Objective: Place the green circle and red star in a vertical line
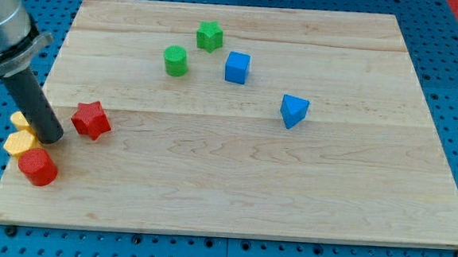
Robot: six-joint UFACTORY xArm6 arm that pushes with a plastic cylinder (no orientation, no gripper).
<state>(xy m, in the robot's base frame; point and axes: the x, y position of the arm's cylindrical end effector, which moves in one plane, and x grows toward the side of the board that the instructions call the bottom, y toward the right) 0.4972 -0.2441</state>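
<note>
The wooden board fills most of the frame, a pale plank surface lying on a blue perforated table whose far corners are cut off by the frame edges. At the upper left the arm's grey body is only partly in view, its top cropped away; from it the dark rod slants down to my tip, which rests on the board at the left edge. There is no hand or claw to be spread or pressed together, only this plain rod end.

The tip stands just left of the red star, close beside it; whether they touch is hard to tell. The rod hides part of a yellow block behind it, so its shape cannot be made out. A second yellow block sits just below, touching or nearly touching a red cylinder at the lower left.

The green circle lies in the upper middle, well apart from the red star. Near it, up and right, are a green star and a blue cube. A blue block of unclear, wedge-like shape sits further right.
</note>
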